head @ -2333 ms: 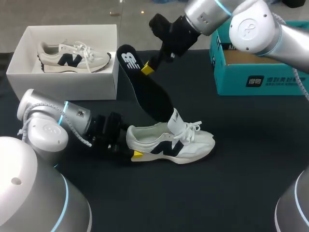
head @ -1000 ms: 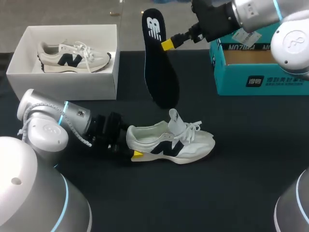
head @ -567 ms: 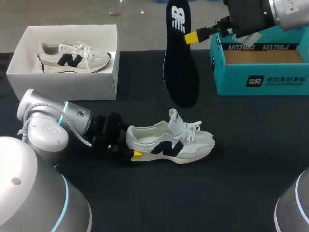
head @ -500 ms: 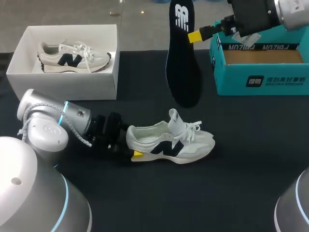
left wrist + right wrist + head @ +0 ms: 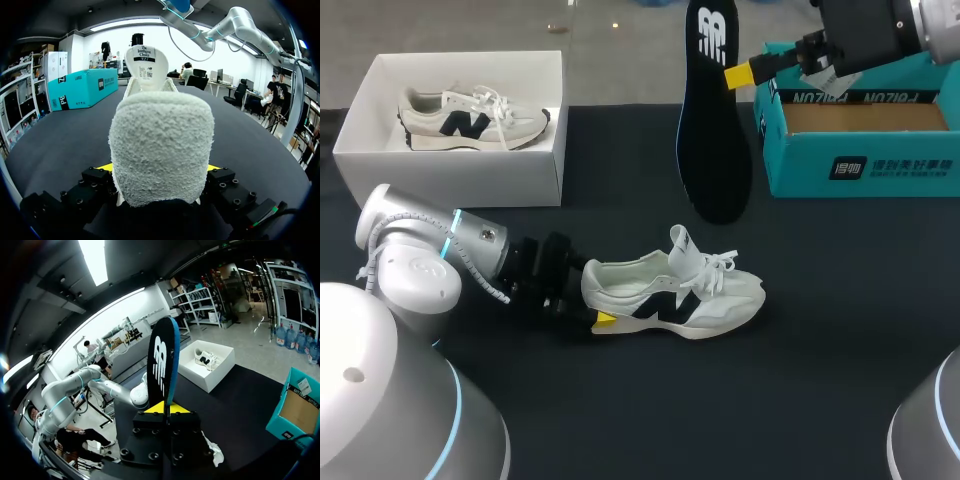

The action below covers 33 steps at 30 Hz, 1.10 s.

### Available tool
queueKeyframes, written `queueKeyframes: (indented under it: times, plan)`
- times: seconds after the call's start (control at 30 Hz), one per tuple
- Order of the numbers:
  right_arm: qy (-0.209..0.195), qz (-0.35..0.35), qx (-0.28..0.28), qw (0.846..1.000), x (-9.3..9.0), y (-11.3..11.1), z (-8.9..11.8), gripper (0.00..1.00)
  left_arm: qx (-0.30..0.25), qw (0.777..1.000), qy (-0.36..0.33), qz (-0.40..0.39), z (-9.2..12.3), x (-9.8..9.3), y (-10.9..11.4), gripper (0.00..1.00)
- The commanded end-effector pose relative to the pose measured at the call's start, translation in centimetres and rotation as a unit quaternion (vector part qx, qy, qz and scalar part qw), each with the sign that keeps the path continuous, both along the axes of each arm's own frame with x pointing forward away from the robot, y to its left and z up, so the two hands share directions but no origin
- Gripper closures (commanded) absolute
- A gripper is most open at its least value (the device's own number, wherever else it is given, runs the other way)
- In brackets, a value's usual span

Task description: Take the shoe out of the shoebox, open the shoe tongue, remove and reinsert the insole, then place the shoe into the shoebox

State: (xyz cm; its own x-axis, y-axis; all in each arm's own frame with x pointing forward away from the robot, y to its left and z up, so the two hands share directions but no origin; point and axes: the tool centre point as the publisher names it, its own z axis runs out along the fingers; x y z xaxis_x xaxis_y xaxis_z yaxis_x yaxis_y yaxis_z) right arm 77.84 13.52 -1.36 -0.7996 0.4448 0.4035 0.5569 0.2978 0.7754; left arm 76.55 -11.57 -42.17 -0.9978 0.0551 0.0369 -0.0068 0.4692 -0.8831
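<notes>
A white sneaker [image 5: 675, 295] with a dark logo lies on its sole mid-table, tongue pulled up, toe to the right. My left gripper [image 5: 592, 300] holds its heel from both sides. In the left wrist view the fuzzy heel [image 5: 160, 150] fills the space between the yellow tips of that gripper [image 5: 159, 170]. High at the back right, my right gripper [image 5: 745, 72] is shut on the edge of the black insole [image 5: 712, 130], which hangs upright in the air, clear of the shoe. The right wrist view shows the insole [image 5: 162, 365] standing up from the closed fingers of my right gripper [image 5: 164, 407].
A white shoebox [image 5: 460, 170] at the back left holds a second sneaker [image 5: 470, 117]. An open teal box [image 5: 860, 165] stands at the back right, just beside the hanging insole. Bare black tabletop lies in front of the shoe.
My right arm has carried the insole up out of the shoe and rightward toward the teal box. The left arm and the shoe have stayed still.
</notes>
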Motion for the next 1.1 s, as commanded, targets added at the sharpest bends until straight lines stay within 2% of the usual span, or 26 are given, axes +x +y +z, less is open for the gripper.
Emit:
queueKeyframes:
  times: [0.03, 0.1, 0.3, 0.63, 0.83, 0.97, 1.1]
  plan:
    - [0.0, 0.0, 0.0, 1.0, 0.0, 0.1, -0.1, 1.0, 0.001, 1.0, 0.0, 0.001, -0.3, 0.0, -0.1, 1.0]
    - [0.0, 0.0, 0.0, 1.0, 0.0, 0.1, -0.1, 1.0, 0.001, 1.0, 0.0, 0.001, -0.3, 0.0, -0.1, 1.0]
    - [0.025, -0.011, -0.023, 0.999, -0.8, -1.8, -0.6, 1.0, 0.001, 1.0, 0.0, 0.001, -0.3, 0.0, -0.1, 1.0]
    - [0.037, -0.034, -0.019, 0.999, -4.6, -3.9, 0.2, 1.0, 0.001, 1.0, 0.0, 0.001, -0.3, 0.0, -0.1, 1.0]
    - [0.02, -0.04, -0.003, 0.999, -6.7, -4.7, 0.3, 1.0, 0.001, 1.0, 0.0, 0.001, -0.3, 0.0, -0.1, 1.0]
    - [-0.01, -0.049, 0.0, 0.999, -8.1, -5.2, 0.2, 1.0, 0.001, 1.0, 0.0, 0.001, -0.3, 0.0, -0.1, 1.0]
    - [-0.01, -0.044, 0.002, 0.999, -9.3, -5.5, -0.2, 1.0, 0.001, 1.0, 0.0, 0.001, -0.3, 0.0, -0.1, 1.0]
